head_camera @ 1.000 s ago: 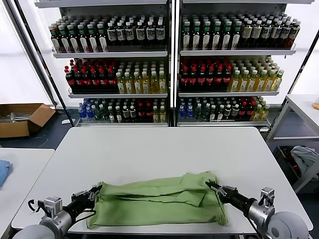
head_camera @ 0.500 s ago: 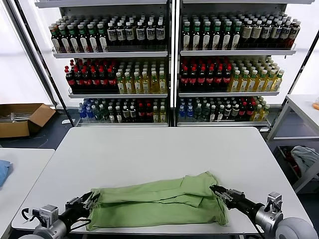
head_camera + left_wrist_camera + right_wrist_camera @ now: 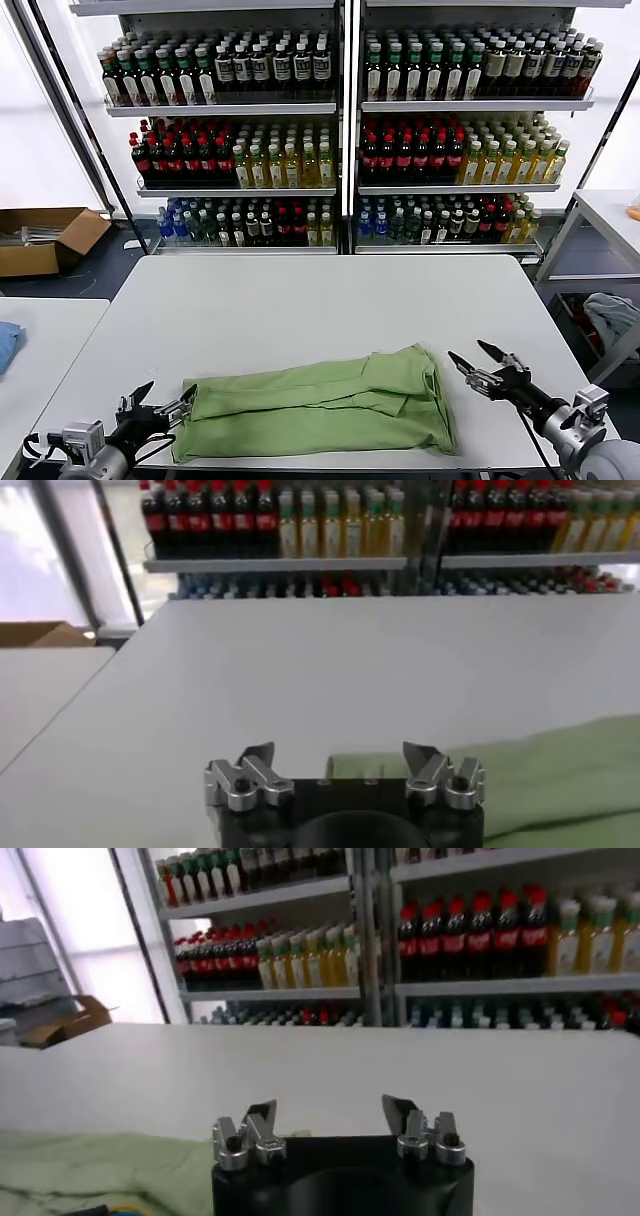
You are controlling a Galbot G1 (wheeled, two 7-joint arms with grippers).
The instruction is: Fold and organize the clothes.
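Now the folded green shirt (image 3: 320, 408) lies long-axis left to right along the near edge of the desk (image 3: 300, 300), squarely between the left gripper (image 3: 148, 404) and right gripper (image 3: 478, 362), both jaws wide open, empty, each just beside its end.

Bare bench (image 3: 320, 300) across the frame's middle, open passage there, folded shirt (image 3: 315, 410) filling lower centre, left end effector (image 3: 150, 404) lower left and right end effector (image 3: 480, 362) lower right flanking it, bottle shelves (image 3: 345, 130) walling the top
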